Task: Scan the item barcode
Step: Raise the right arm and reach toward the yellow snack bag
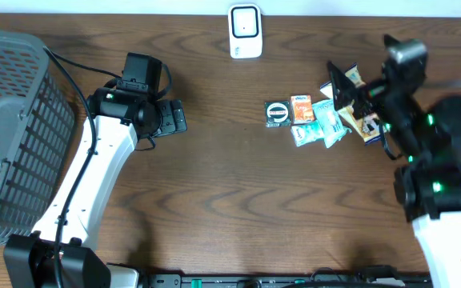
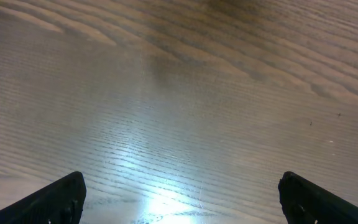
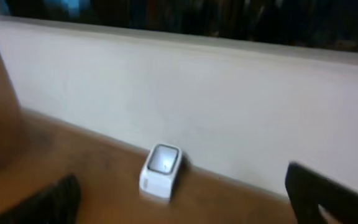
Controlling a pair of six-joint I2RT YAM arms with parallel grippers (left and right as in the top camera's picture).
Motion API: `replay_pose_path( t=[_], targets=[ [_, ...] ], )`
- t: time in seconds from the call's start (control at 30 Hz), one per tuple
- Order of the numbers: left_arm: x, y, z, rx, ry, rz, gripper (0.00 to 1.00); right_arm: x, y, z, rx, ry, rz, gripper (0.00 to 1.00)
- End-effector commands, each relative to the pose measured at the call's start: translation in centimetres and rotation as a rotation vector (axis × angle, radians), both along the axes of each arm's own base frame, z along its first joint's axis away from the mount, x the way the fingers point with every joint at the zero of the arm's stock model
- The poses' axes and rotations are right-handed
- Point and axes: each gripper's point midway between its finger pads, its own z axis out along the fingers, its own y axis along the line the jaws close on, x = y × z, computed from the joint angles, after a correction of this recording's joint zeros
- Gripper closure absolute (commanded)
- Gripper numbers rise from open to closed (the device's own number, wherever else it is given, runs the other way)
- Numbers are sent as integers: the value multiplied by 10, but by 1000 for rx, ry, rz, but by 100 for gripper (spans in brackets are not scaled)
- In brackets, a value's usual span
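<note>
Snack packets (image 1: 310, 120), loose cluster on table near barcode scanner (image 1: 246, 32): right gripper (image 1: 344, 88) hangs at their edge, spread and empty, left gripper (image 1: 176, 117) likewise spread and empty but off by the grey basket; best to lift one outlying packet singly, barcode turned scannerward.

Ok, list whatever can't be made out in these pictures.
- Barcodes on the snack packets: too small in the overhead view, and the right arm covers the pile's right end.
- Scanner face: the right wrist view is blurred.
- Grey basket: cut off by the overhead view's left edge.
- Left wrist view: only bare table, no item.
</note>
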Motion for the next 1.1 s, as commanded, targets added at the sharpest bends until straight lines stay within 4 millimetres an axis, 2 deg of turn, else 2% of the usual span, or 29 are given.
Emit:
replay_pose_path(
  t=[0.0, 0.1, 0.17, 0.33, 0.43, 0.97, 1.07],
  targets=[
    [1, 4, 1, 15, 1, 4, 2, 12, 6, -9, -48, 81, 40, 1],
    [1, 4, 1, 15, 1, 4, 2, 16, 8, -33, -53, 206, 51, 1],
    [1, 4, 1, 15, 1, 4, 2, 11, 14, -48, -45, 270, 97, 1],
    [1, 4, 1, 15, 1, 4, 2, -15, 33, -82, 31, 478, 219, 1],
    [1, 4, 1, 15, 1, 4, 2, -28, 34, -99, 42, 575, 229, 1],
    [1, 4, 1, 15, 1, 4, 2, -28, 34, -101, 50, 585, 222, 1],
    [1, 4, 1, 15, 1, 4, 2, -24, 26, -107, 29, 597, 169, 1]
  ],
)
